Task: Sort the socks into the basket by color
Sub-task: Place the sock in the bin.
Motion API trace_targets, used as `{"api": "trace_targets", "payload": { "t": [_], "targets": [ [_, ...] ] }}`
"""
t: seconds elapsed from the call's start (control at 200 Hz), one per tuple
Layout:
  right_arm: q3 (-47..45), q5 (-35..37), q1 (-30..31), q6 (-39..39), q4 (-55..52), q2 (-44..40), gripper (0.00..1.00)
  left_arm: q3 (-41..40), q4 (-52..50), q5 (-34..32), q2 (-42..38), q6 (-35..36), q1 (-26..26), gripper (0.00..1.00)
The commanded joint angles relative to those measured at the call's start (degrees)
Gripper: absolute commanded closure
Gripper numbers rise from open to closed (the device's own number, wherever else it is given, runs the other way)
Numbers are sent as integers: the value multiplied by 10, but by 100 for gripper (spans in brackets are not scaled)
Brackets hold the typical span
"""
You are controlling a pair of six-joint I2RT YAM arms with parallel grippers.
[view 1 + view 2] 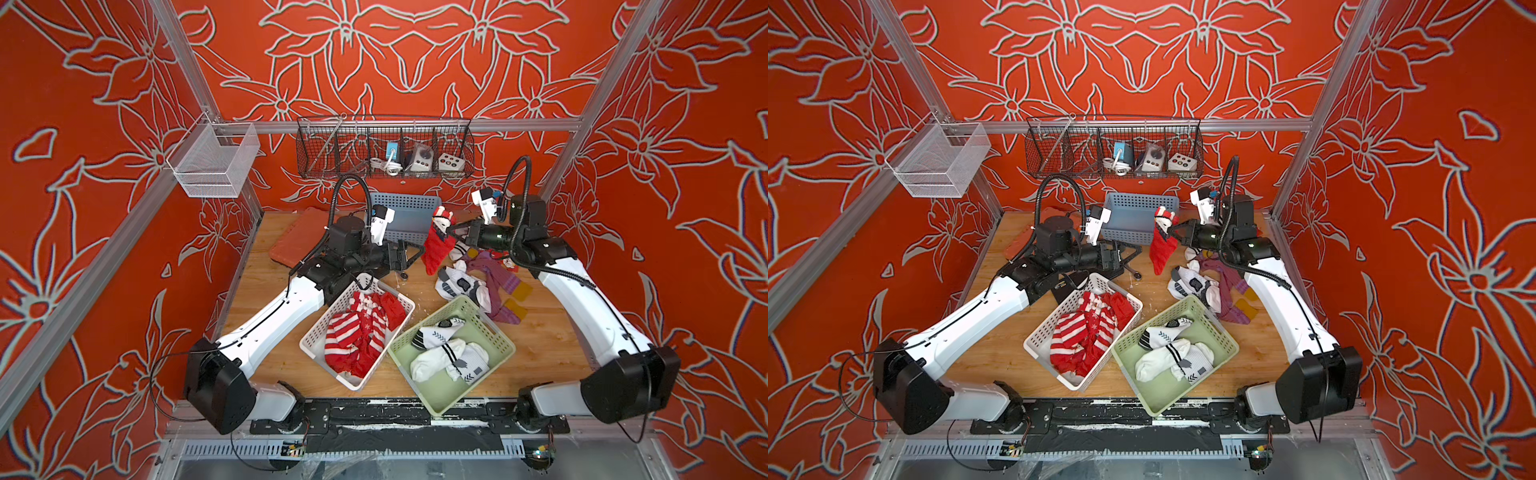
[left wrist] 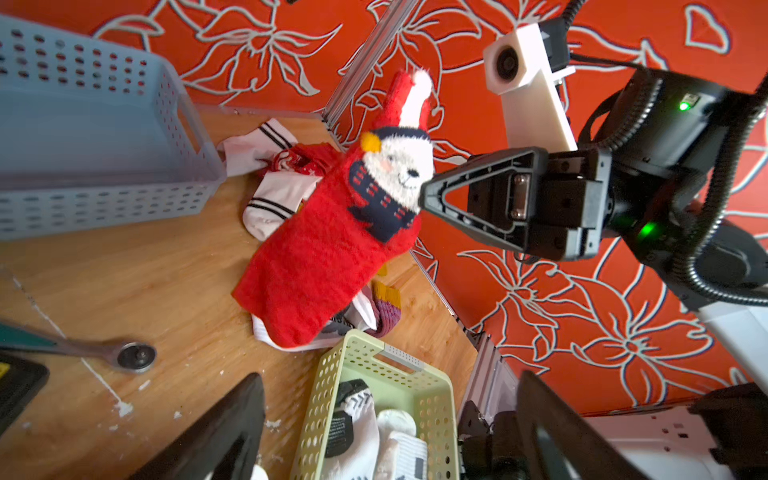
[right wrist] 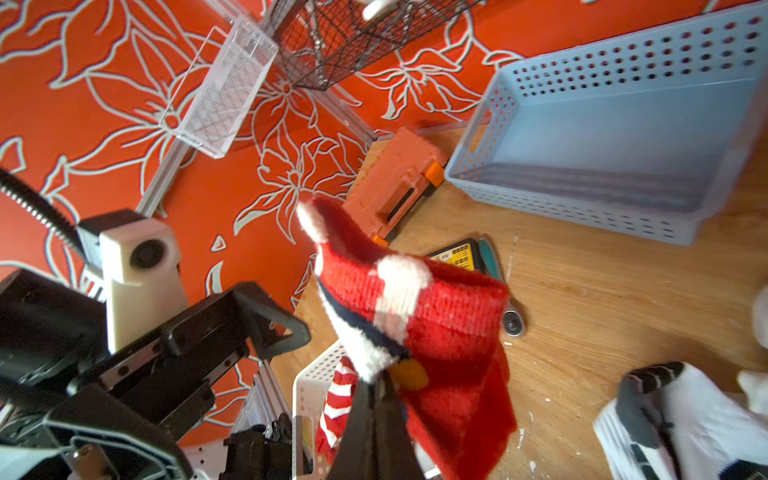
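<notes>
1. Right gripper (image 1: 452,233): clenched on the red sock (image 1: 436,249), gripping it at the snowman face. The sock hangs clear of the table (image 1: 266,353), behind the green basket (image 1: 494,328).
2. Left gripper (image 1: 409,262): released, jaws spread wide with nothing between them. It sits behind and left of the green basket, near the hanging sock but apart from it.
3. Green basket: holds white socks (image 1: 449,353).
4. White basket (image 1: 309,336): just left of the green basket. It holds red socks (image 1: 357,332) with white stripes.
5. Blue basket (image 1: 409,208): well behind the green basket. The right wrist view shows no socks in the part it covers.
6. Unsorted pile: on the table at the green basket's far right corner. It contains loose white socks (image 1: 457,284) and purple socks (image 1: 494,278) with yellow patches. 1 loose white sock lies against the green basket's rim.
</notes>
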Motion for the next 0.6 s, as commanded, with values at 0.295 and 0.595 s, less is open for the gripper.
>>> {"api": "trace_targets", "payload": {
  "t": [0.295,0.595],
  "targets": [
    [2,-4,101,-59,-43,-16,100,-17,112,-28,9,-84,-10,0],
    [25,-5,129,-89,-67,-5,100,-3,116,-7,32,-117,-10,31]
  ]
}}
